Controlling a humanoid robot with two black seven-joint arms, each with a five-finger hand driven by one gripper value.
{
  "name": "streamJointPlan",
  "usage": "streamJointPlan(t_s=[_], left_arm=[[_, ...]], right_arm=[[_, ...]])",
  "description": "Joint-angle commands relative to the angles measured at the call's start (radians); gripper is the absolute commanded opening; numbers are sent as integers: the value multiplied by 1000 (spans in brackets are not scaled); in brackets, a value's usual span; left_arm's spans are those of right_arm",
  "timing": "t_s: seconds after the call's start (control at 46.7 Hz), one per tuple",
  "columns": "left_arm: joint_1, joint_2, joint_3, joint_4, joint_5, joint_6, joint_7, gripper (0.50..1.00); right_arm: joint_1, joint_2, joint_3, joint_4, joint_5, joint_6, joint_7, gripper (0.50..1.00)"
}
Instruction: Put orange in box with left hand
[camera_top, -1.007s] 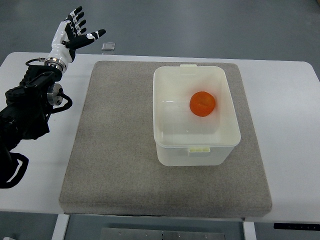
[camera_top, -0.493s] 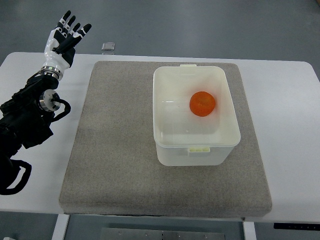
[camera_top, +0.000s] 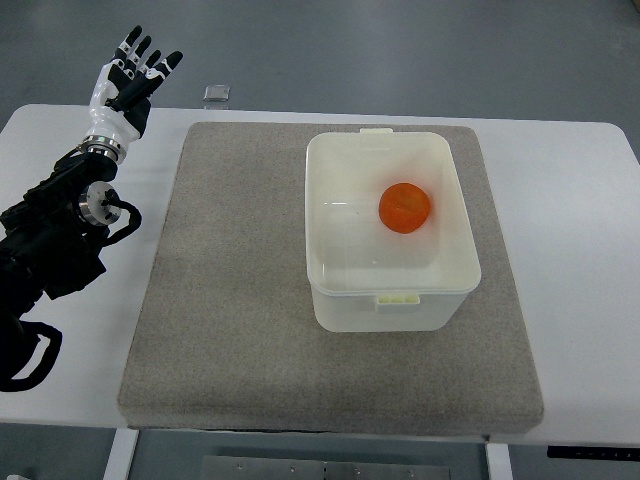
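Single steep overhead view from robot's side.

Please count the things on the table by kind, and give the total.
Orange: 1, inside the box
White box: 1
Grey mat: 1
Total: 3
The open left hand holds nothing.

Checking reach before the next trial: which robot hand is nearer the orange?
Left. The left robot hand is raised at the table's far-left corner, well away from the orange; the right is out of view.
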Motion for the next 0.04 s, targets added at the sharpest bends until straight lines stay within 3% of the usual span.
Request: streamJointPlan(t_s=[0.0,0.021], left_arm=[[2,1,0,0,0,0,0,990],[2,1,0,0,0,0,0,990]], right_arm=[[1,0,1,32,3,-2,-2,926],[1,0,1,35,6,-2,-3,926]])
